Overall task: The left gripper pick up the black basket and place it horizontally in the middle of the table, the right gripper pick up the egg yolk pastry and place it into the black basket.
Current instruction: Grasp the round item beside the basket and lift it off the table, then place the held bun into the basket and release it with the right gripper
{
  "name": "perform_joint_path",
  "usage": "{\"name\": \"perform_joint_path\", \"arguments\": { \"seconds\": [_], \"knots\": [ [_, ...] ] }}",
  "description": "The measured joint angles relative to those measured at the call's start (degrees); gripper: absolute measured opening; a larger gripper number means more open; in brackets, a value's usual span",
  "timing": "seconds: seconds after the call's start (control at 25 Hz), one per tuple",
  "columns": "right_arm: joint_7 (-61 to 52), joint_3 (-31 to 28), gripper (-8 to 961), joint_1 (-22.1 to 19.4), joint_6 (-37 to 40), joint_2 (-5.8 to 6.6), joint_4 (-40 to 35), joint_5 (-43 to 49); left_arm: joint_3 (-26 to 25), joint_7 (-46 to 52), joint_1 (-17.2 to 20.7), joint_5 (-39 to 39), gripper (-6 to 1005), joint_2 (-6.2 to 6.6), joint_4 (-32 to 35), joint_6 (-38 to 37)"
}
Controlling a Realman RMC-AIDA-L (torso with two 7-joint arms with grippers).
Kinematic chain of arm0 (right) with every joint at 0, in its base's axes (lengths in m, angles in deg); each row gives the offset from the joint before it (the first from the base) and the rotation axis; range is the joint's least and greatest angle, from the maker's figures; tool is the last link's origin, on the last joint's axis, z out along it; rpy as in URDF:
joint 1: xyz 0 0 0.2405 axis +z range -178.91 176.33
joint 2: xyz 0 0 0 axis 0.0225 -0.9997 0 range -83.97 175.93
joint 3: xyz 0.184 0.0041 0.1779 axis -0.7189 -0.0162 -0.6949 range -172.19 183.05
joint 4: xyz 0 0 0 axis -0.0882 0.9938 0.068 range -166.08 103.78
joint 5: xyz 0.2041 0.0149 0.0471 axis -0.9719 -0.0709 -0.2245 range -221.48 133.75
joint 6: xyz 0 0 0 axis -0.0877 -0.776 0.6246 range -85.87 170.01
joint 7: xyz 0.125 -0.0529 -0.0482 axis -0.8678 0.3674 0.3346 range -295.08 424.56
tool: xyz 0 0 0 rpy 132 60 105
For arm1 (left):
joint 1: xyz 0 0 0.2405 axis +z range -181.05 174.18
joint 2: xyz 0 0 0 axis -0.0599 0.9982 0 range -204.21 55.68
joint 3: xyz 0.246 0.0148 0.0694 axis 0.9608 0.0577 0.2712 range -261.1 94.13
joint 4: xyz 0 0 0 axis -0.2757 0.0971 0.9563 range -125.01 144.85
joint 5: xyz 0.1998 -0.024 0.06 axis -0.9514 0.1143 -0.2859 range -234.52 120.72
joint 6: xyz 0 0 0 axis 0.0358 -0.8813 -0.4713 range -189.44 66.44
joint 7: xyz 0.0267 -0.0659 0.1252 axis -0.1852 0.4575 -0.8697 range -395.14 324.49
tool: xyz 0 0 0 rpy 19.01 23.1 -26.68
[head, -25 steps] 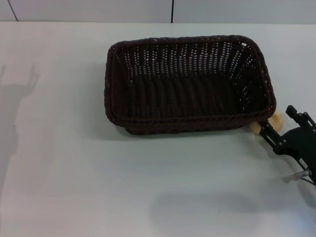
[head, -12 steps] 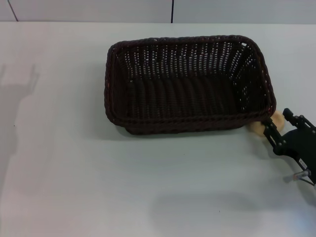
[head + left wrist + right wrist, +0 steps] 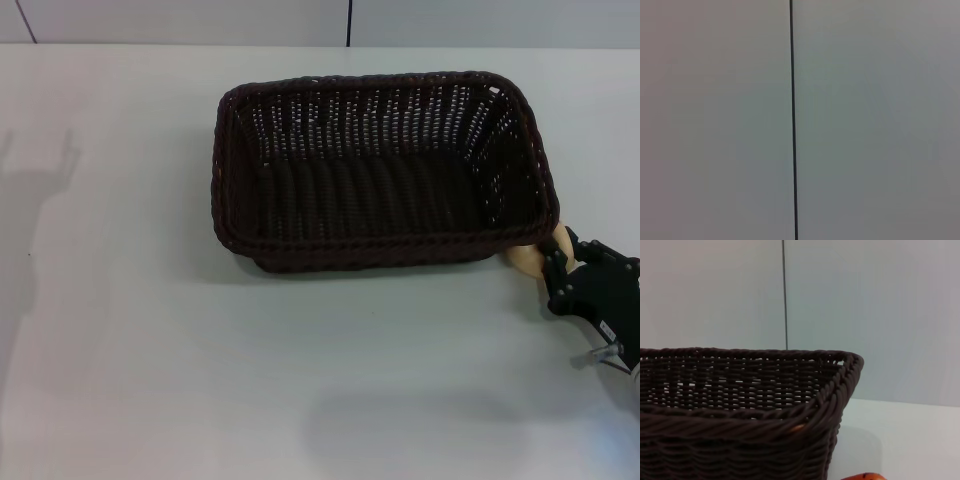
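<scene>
The black basket [image 3: 380, 243] lies lengthwise across the middle of the white table [image 3: 150, 350], and its woven rim crosses the lower left of the right wrist view [image 3: 740, 390]. The egg yolk pastry [image 3: 521, 258] sits on the table against the basket's near right corner. Its orange-red top peeks in at the edge of the right wrist view [image 3: 862, 476]. My right gripper [image 3: 565, 247] is at the table's right edge with its fingers closed in around the pastry, partly covering it. The left gripper is out of view.
A pale wall with a dark vertical seam [image 3: 349, 22] stands behind the table. The left wrist view shows only that wall and seam [image 3: 792, 120]. A faint arm shadow [image 3: 40, 190] lies on the table's left side.
My right gripper has moved a little towards the basket's corner and its fingers have narrowed around the pastry. The basket has not moved.
</scene>
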Motion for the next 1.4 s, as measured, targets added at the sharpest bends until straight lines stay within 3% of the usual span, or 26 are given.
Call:
{"name": "perform_joint_path", "arguments": {
  "seconds": [0.56,0.96,1.4],
  "knots": [
    [1.6,-0.7,110,-2.4,7.3,0.1,1.6,-0.1,0.1,0.0,0.0,0.0,785,0.0,0.0,-0.6],
    [10.8,-0.6,57,-7.7,13.1,-0.11,6.9,-1.6,0.1,0.0,0.1,0.0,784,0.0,0.0,-0.6],
    [15.0,4.5,42,-8.5,26.6,-0.04,7.2,-2.1,0.1,0.0,0.1,0.0,784,0.0,0.0,-0.7]
  ]
}}
